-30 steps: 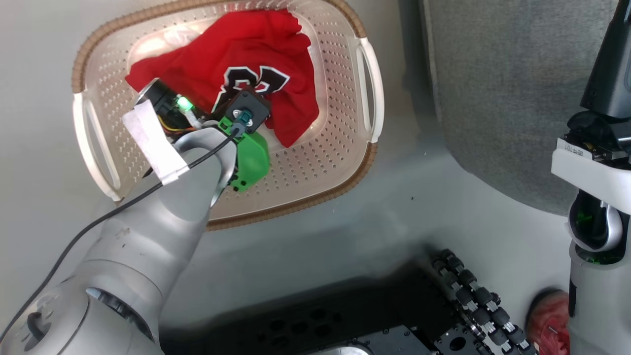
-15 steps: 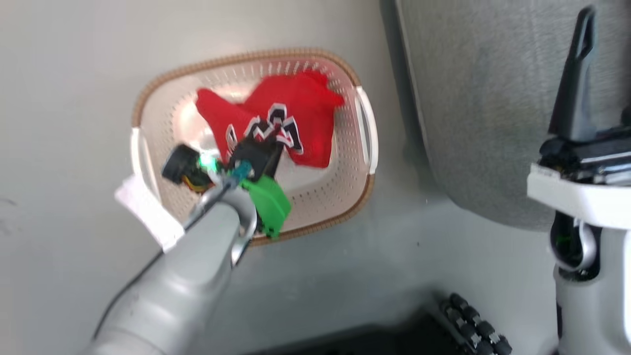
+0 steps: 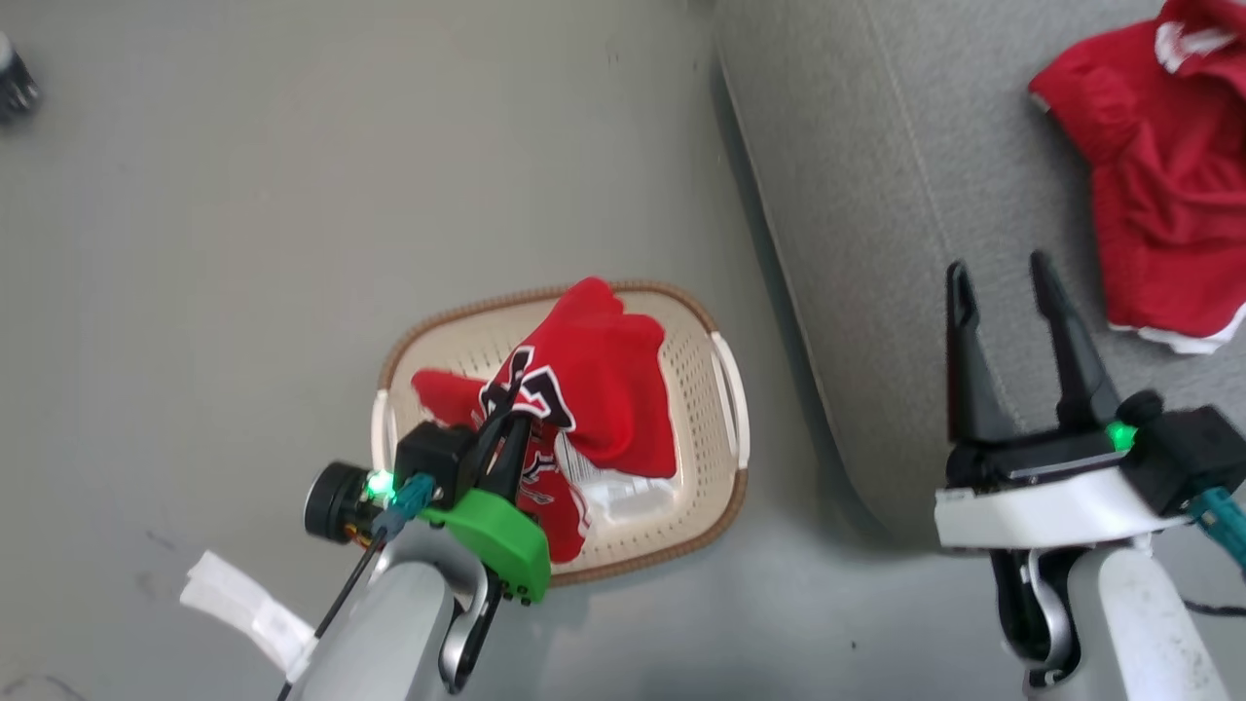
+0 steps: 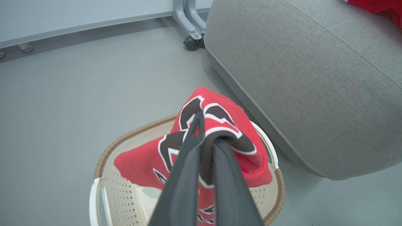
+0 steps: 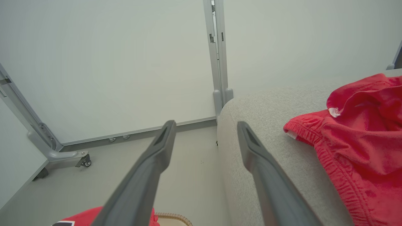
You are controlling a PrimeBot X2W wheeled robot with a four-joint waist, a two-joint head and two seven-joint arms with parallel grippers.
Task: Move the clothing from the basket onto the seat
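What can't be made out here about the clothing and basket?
Shorts: cut off by the head view's right edge; extent unknown.
Jersey lettering: folded, partly behind the left gripper in the left wrist view; unreadable.
Basket floor: mostly under the jersey, head view.
Dark object, head view's top left: cut off, unidentifiable.

A second ago the jersey (image 3: 594, 389) lay spread over the floor of the basket (image 3: 696, 389). Now it is bunched and raised. The left gripper (image 3: 508, 424), clamped on the lettered part, has drawn it up into a peak above the basket's rim, with its tail hanging inside. Some of the basket's floor to the right of the jersey is now bare. The head camera has pulled back, so the basket looks smaller. Right of the basket, more of the seat (image 3: 876, 243) has come into view, with the shorts (image 3: 1158, 195) on it and both spread fingers of the right gripper (image 3: 1001, 269).
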